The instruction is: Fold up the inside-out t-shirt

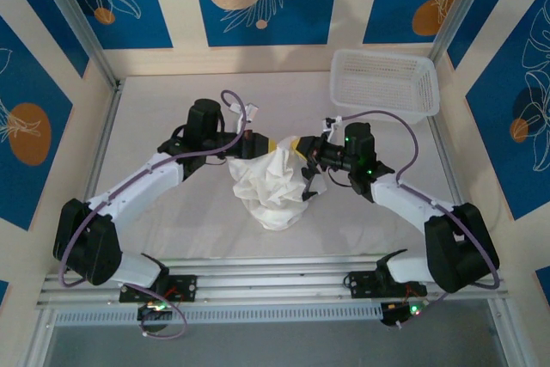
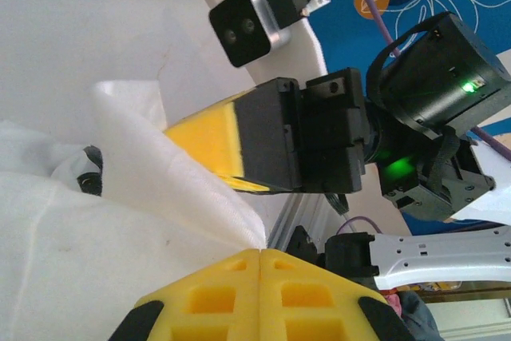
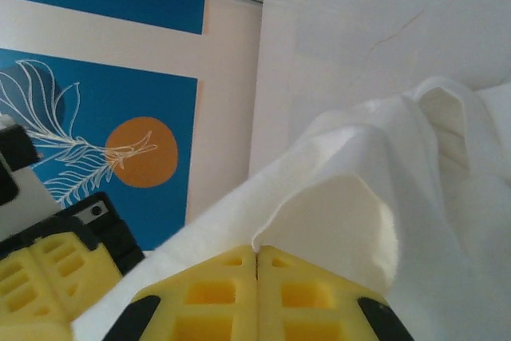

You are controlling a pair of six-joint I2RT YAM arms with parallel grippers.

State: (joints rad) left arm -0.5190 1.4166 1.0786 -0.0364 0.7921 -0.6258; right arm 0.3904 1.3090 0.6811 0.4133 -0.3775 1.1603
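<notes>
Left pincer point(image 2: 260, 255) clamped on shirt point(image 1: 273, 185) edge; right pincer point(image 3: 256, 251) likewise. Shirt hangs bunched between and below both pincers, lower end on counter point(image 1: 172, 212). Judgement: no fold made yet; spreading flat and all folds remain.

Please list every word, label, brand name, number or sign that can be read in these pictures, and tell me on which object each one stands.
None can be read in any view.
White t-shirt: no print; the small dark piece at its edge, perhaps a tag, is too blurred to read.
Blue wall panels: drawings of flowers and circles, no letters.
White mesh basket: no label visible.
</notes>
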